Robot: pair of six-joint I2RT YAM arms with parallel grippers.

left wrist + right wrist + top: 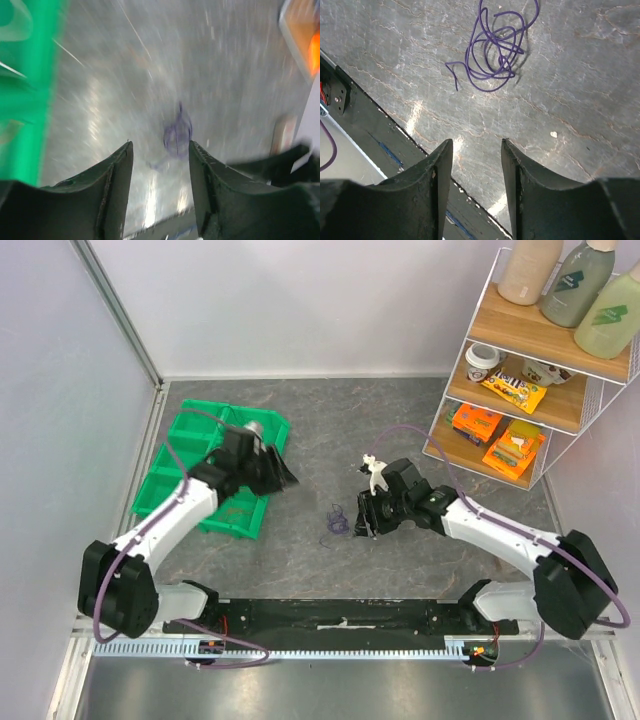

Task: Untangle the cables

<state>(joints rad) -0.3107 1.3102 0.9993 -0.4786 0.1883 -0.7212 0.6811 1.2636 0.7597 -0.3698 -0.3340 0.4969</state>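
The table [330,570] carried green bins [170,490] on its left part. We judged that the bins stood there to receive each wire once it was separated, because they lay within easy reach of the left arm.

The left gripper [160,146] hung over the right edge of the bins. Its jaws stood partly apart and held nothing. Its own view was blurred, but the gap between the fingers was plainly empty.

The right gripper [476,144] was further right of the bins, low over the table. Its jaws were also partly apart and empty, and they pointed back toward the bins, probably so that it could take the next loop.

The cable [497,55], a loose purple coil with one free end, lay flat on the table to the right of the bins, between them and the right gripper. Nothing touched it. We saw no other cable clearly.
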